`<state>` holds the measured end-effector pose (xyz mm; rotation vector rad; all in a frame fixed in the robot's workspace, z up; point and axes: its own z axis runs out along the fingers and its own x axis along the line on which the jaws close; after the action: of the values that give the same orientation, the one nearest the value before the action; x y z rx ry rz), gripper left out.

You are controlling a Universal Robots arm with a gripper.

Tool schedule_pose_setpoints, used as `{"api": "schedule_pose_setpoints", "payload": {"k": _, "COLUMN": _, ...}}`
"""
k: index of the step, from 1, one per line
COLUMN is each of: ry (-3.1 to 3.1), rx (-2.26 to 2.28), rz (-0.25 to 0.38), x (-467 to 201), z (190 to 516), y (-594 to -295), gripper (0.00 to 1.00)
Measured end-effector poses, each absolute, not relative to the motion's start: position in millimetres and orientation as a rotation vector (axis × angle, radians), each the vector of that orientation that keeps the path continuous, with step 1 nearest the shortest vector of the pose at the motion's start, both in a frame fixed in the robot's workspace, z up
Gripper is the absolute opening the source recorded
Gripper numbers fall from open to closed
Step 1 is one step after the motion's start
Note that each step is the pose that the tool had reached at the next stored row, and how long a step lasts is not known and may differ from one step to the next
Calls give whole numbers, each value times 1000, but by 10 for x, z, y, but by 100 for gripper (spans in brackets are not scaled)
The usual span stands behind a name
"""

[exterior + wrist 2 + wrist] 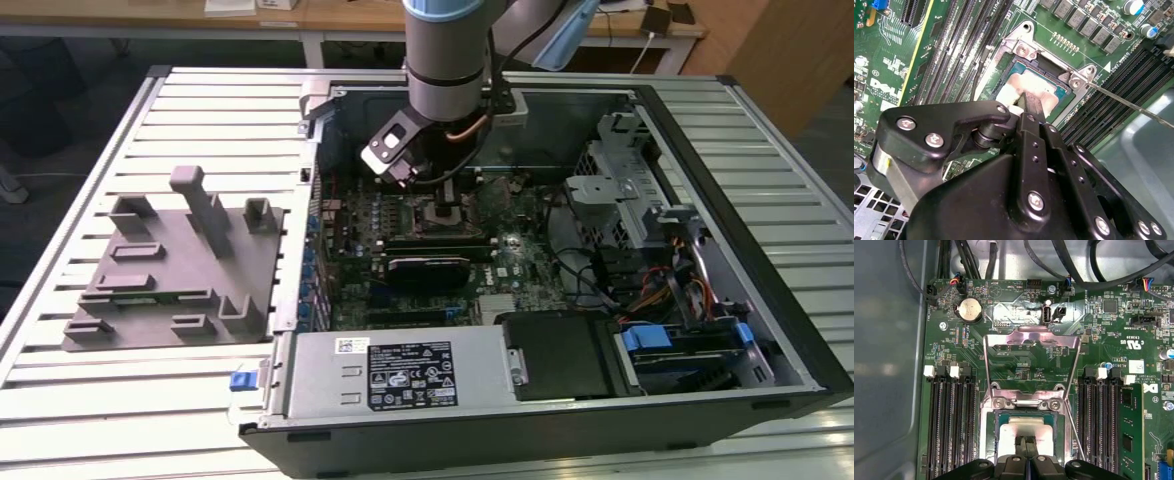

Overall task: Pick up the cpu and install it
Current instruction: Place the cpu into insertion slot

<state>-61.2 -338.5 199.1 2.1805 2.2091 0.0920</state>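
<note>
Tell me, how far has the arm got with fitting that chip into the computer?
Looks done: the cpu lies inside the socket on the motherboard, as far as both wrist views show. In hand: the fingers are shut together, their tips at the chip's silvery top. Left: the metal hold-down frame stands flipped open, not closed over the chip.

Arm [447,60]: grey tube w/ light-blue joint cap [447,8], orange cable [470,124]. Tool [1029,107]: matte black linkage, silver cross-head screws [1035,201].

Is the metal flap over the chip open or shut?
Open. The flap lies swung back, leaving the chip uncovered.
</note>
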Motion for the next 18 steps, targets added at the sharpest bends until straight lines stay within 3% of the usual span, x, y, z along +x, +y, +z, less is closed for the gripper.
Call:
{"api": "schedule_pose_setpoints", "payload": {"k": 10, "ry": 2209, "rx": 2181, "rz": 92, "x": -612, "z": 2042, "y": -3385, "gripper": 11}}
{"api": "schedule_pose_setpoints", "payload": {"k": 18, "ry": 2209, "rx": 2180, "rz": 93, "x": -612, "z": 2271, "y": -3385, "gripper": 11}}
